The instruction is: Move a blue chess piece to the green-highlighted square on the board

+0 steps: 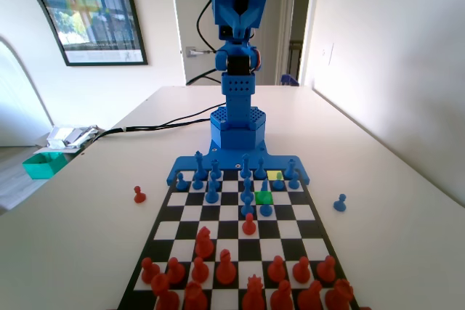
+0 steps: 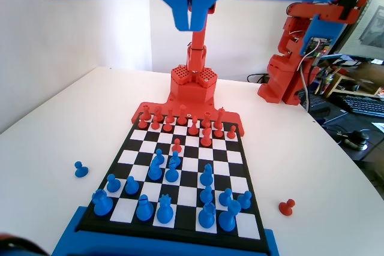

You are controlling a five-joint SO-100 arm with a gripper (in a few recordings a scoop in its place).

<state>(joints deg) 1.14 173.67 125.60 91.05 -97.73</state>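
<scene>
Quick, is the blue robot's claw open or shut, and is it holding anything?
Blue two-finger gripper: shut, jaws pressed together high above the chess board, holding nothing.

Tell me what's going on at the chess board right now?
The blue robot arm is raised above its end of the black-and-white chess board, and its hand hangs high with jaws together, carrying nothing. The green-highlighted square has a blue piece standing on it; a blue pawn stands just in front of it in the fixed view. A yellow-highlighted square lies near the arm's base.
</scene>
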